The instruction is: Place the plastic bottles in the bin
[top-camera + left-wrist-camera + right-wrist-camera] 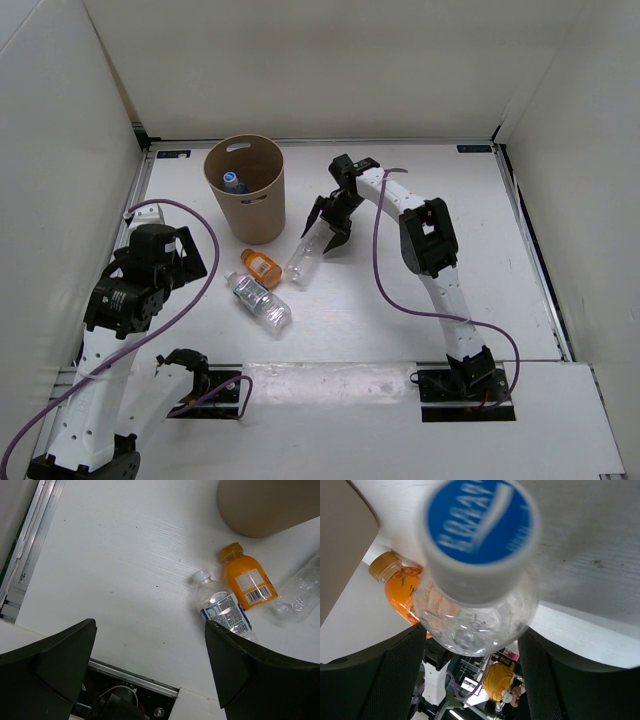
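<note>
— Where's the right claw [471,635]?

— Down beside the bin [250,215], on the clear bottle [303,262]. Its two fingers press against the bottle's shoulder from either side, just below the cap [480,525]. The cap has a blue top with white lettering, too blurred to read.

— Is the bottle lifted?

— I can't tell. From above it looks slanted, cap end toward the claw.

— And the left claw [150,622]?

— Spread wide with nothing between the fingers. It hangs over the near left part of the tabletop, apart from the bottles.

— Where are the other bottles?

— The orange bottle [262,266] lies just beside the clear one, on its left, near the foot of the bin. The blue-label bottle [262,300] lies on its side a little nearer the arms, its white cap close to the orange bottle. A fourth bottle [233,181] is inside the bin, with a blue label showing.

— And the bin itself?

— Upright at the far left of the tabletop, with an oval handle cut-out facing the arms.
</note>
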`<state>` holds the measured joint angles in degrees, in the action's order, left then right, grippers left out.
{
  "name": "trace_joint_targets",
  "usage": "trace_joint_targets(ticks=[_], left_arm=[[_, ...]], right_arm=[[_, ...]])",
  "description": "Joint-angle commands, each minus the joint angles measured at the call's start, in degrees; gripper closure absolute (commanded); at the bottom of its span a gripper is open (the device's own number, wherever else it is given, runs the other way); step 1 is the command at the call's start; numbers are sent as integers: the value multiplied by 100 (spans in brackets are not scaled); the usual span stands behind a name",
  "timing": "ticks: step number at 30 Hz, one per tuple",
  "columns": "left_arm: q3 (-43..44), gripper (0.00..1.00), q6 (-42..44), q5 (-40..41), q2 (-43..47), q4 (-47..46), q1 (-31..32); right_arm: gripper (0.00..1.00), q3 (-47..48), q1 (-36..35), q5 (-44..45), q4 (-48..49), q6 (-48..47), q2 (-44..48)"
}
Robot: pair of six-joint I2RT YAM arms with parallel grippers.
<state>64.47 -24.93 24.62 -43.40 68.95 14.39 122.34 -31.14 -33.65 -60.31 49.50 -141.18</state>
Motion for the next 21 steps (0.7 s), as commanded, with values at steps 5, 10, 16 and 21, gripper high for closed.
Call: trace_joint_targets(ticks=[5, 10, 16, 21], left_arm=[[13, 0, -47, 16, 7, -4, 20], [-13, 0, -47, 16, 15, -22, 20], [-39, 0, -47, 34, 15, -22, 20], [-48, 0, -56, 16, -11, -39, 20]], right_arm=[[21, -70, 20, -282, -130, 69, -199], [21, -44, 2, -441, -165, 51, -401], [28, -18, 11, -467, -244, 51, -515], [37, -44, 46, -424, -218, 51, -462]])
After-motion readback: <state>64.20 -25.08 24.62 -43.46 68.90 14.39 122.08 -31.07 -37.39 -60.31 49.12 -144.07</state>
